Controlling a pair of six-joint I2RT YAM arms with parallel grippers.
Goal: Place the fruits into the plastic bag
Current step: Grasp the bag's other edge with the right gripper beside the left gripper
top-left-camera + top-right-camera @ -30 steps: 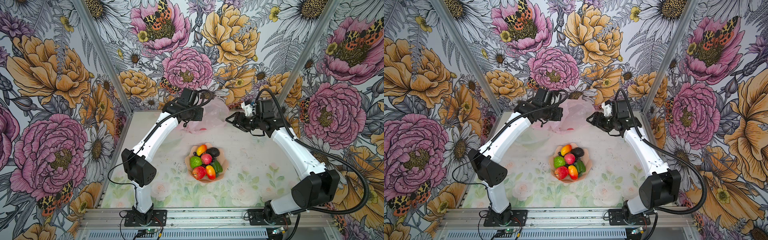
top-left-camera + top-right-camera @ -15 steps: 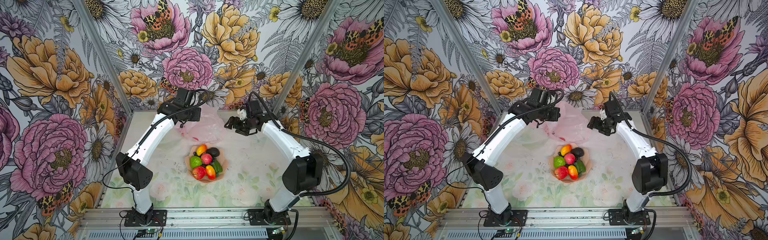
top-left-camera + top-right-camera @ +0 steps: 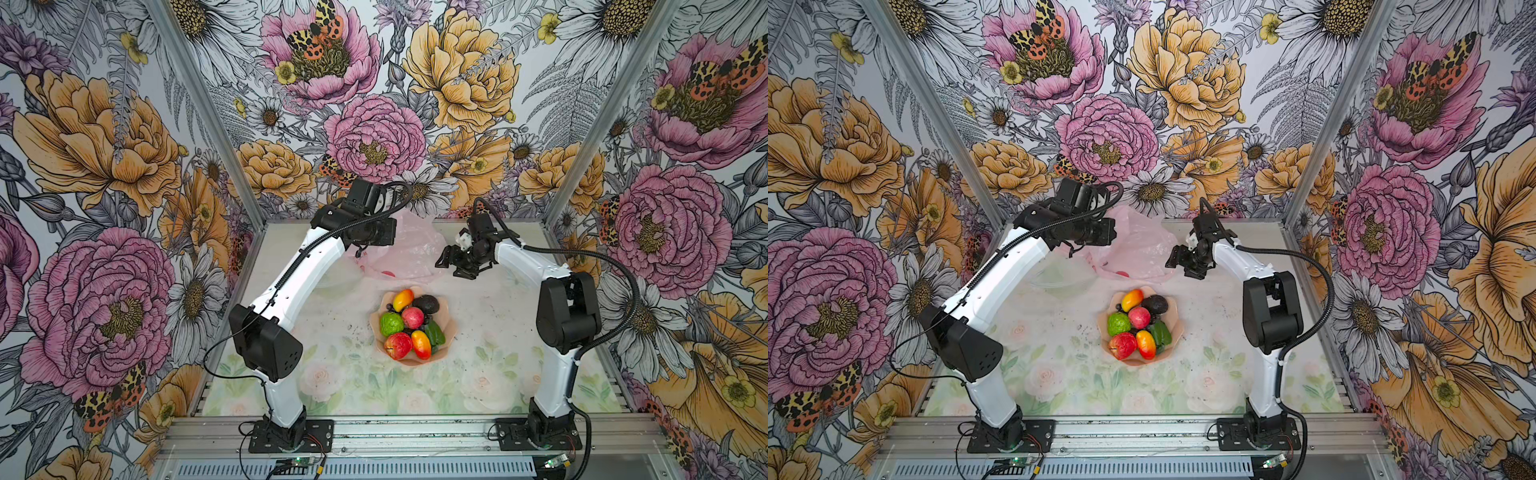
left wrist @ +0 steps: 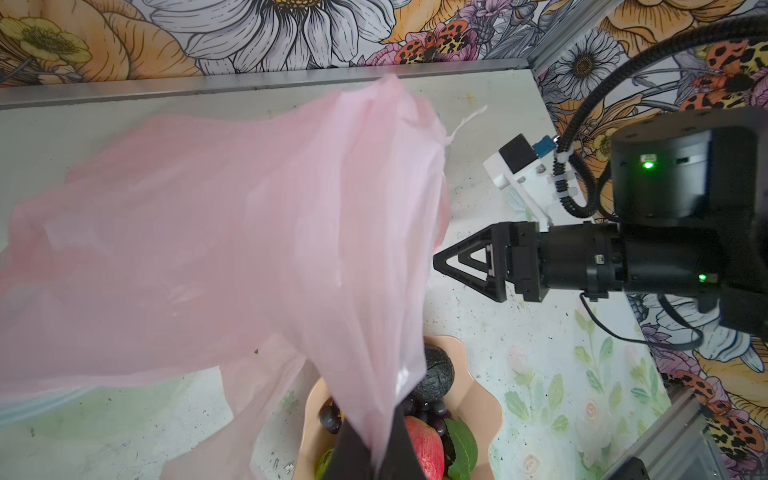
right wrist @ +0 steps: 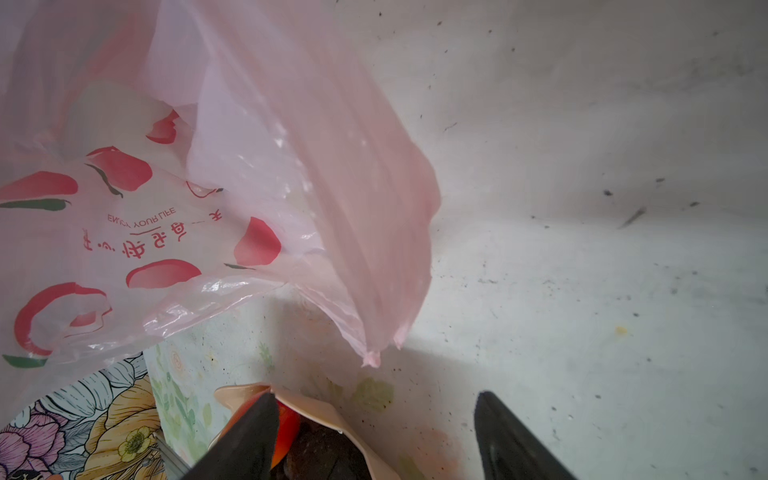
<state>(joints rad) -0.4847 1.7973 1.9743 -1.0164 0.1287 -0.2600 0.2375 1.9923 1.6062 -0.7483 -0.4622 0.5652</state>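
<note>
The left tool (image 4: 368,442) is pressed together on a fold of the plastic bag (image 3: 411,253), holding the thin pink film up off the worktop (image 3: 478,374) near the middle of its far edge. The right tool (image 5: 374,419) hangs with its jaws spread just beside the bag's loose corner, pinching nothing. All the fruits (image 3: 409,322) sit piled in the peach bowl (image 3: 452,332) at the middle of the worktop, just on the near side of the bag; none is in the bag. The main risk, as I judge it, is that the right tool closes on both layers of film at once, or on a corner rather than the rim. The mouth would then never open, and fruit dropped toward it would slide off onto the worktop. The film looks slippery and crinkled, so a shallow pinch could slip out under tension, and a hard pull against the left tool could tear it. The draped film hangs close to the bowl and could drag across it, knocking fruit out.
</note>
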